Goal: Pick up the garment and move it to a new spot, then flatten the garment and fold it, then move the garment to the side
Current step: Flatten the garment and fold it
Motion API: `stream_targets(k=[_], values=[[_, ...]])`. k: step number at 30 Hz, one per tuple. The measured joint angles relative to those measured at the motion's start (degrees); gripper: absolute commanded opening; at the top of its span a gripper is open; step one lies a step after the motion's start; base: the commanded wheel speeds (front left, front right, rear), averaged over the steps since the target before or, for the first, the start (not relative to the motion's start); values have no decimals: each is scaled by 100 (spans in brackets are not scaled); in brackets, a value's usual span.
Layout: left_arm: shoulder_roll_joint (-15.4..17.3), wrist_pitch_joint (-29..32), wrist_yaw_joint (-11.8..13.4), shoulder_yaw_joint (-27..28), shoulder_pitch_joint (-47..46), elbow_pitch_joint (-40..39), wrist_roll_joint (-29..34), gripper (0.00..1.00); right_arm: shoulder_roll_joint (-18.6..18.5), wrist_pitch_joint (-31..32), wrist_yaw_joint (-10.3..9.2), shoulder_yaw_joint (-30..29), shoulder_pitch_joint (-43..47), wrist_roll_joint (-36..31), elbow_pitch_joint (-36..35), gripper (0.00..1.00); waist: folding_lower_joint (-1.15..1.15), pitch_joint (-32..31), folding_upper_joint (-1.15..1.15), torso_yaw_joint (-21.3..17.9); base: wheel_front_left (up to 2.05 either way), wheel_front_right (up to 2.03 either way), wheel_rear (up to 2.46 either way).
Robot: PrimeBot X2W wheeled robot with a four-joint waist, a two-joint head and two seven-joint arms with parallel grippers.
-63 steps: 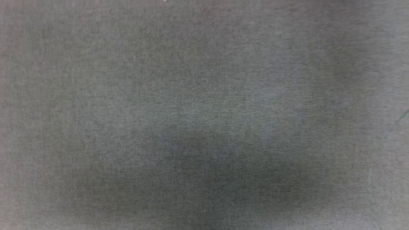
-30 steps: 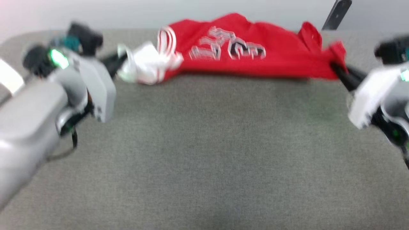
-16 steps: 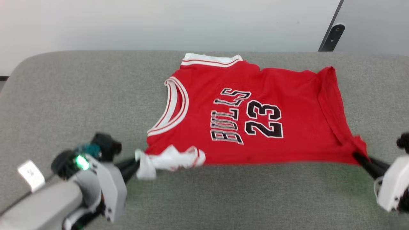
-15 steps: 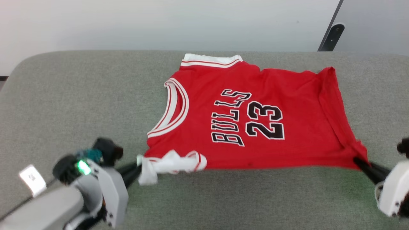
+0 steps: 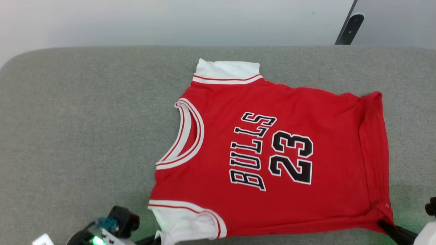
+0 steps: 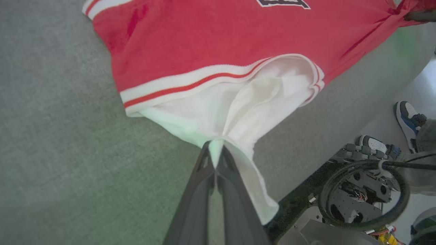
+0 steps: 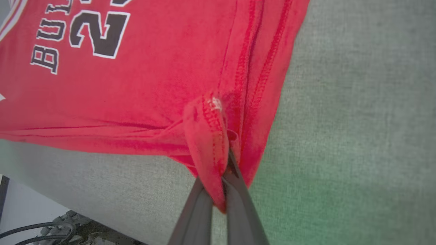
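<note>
The garment [image 5: 272,153] lies spread on a grey fabric-covered counter [image 5: 85,119] before a pale wall [image 5: 170,20]; the left tool [image 6: 214,153] pinches its white sleeve, the right tool [image 7: 219,177] its red corner.

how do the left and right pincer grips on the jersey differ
The left pincer pinches the jersey's white sleeve; the right pincer pinches a red hem corner. The sleeve fans out from the left pincer; the corner bunches thickly in the right pincer. Both are shut on fabric.

Grey fabric covers the bench [image 5: 75,129], its corners rounded; beyond it are a pale plain surface [image 5: 170,20] and a dark slanted bar [image 5: 348,27].
</note>
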Motion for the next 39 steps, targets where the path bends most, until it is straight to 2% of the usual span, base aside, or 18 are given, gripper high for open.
stream_targets(k=[4,9,15,21,29,33,39], values=[[157,174,88,-3,45,-216,-9,0,158,286,0,-437,208,-178,-249,0,0,59,0,-23,0,0,0],[412,564,69,89,-400,-467,131,0,371,764,2,-891,175,-561,-502,0,0,109,0,-50,0,0,0],[464,1045,-266,210,-1107,-409,359,0,673,1350,1,-1205,-244,-1020,-709,0,0,189,0,-110,0,0,0],[190,1515,-645,344,-1814,52,443,0,866,1770,0,-1267,-940,-1402,-645,0,0,312,0,-209,0,0,0],[-328,1954,-1245,399,-2560,981,435,0,932,1926,-4,-998,-1734,-1613,-291,0,0,523,0,-321,0,0,0],[-630,2136,-1435,344,-2784,1413,423,0,936,1947,-5,-859,-1974,-1663,-76,0,0,618,0,-345,0,0,0],[-1037,2371,-1585,235,-3072,2028,376,0,940,1968,-5,-658,-2327,-1712,324,0,0,780,0,-350,0,0,0]])
